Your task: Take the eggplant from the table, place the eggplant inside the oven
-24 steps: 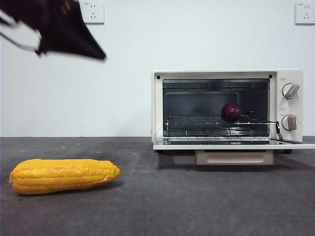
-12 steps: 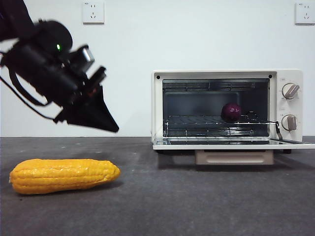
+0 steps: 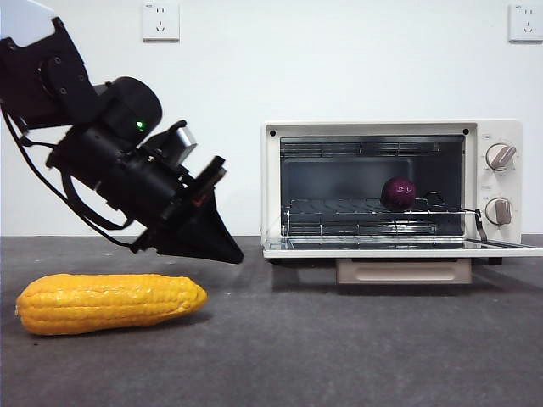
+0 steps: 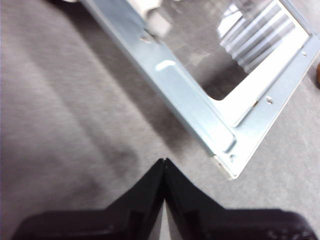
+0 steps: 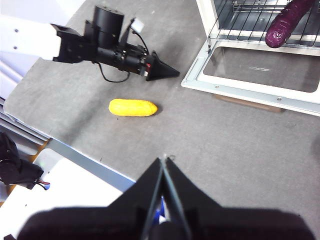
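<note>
The dark purple eggplant (image 3: 399,192) lies on the wire rack inside the cream-white oven (image 3: 373,127), whose door (image 3: 399,248) hangs open and flat. In the right wrist view the eggplant (image 5: 286,23) rests lengthwise on that rack. My left gripper (image 3: 232,256) is shut and empty, angled down low over the table (image 3: 322,339), just left of the door's near corner. Its own view shows the shut jaw tips (image 4: 164,162) close to the door's metal frame (image 4: 200,107). My right gripper (image 5: 164,160) is shut, empty and high above the table.
A yellow corn cob (image 3: 110,303) lies on the table at front left, below and left of the left arm; the right wrist view shows the corn cob (image 5: 132,107) too. The table's edge (image 5: 85,157) runs near the right gripper.
The left arm has come down from the top left corner and moved right, toward the oven door's left end. Eggplant, corn and oven have not moved.
</note>
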You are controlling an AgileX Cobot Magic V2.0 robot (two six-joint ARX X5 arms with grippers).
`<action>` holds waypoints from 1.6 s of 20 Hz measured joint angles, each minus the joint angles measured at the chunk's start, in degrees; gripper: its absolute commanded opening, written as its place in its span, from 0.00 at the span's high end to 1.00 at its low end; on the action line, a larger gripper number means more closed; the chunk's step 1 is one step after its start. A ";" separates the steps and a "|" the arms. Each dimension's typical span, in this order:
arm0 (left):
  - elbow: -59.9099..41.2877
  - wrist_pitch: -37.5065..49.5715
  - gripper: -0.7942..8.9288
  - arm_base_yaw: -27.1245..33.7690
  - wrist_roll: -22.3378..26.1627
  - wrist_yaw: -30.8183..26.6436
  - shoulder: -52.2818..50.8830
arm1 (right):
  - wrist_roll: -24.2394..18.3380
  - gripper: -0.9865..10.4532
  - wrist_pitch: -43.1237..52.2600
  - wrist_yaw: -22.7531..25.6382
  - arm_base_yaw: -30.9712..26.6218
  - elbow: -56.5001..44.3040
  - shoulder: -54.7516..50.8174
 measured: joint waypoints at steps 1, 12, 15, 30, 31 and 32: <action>0.00 0.72 0.93 -0.61 -0.48 0.00 0.48 | 0.00 0.92 0.00 0.00 0.00 0.00 0.00; 0.02 4.26 0.93 -2.45 -3.65 1.09 4.35 | 0.00 0.92 0.00 -0.17 0.00 0.00 -0.20; 0.02 7.30 0.93 -2.45 -5.70 2.69 4.35 | -0.02 0.92 0.00 -0.17 0.00 0.00 -0.22; -0.11 15.78 0.93 -1.92 -12.57 7.04 4.44 | -0.22 0.92 0.00 -0.17 0.00 0.00 -0.22; -0.11 16.41 0.93 -1.92 -13.03 7.13 4.44 | -0.22 0.92 0.00 -0.17 0.00 0.00 -0.22; -0.11 17.00 0.93 -1.92 -13.46 7.28 4.44 | -0.20 0.92 0.00 -0.17 0.00 0.00 -0.22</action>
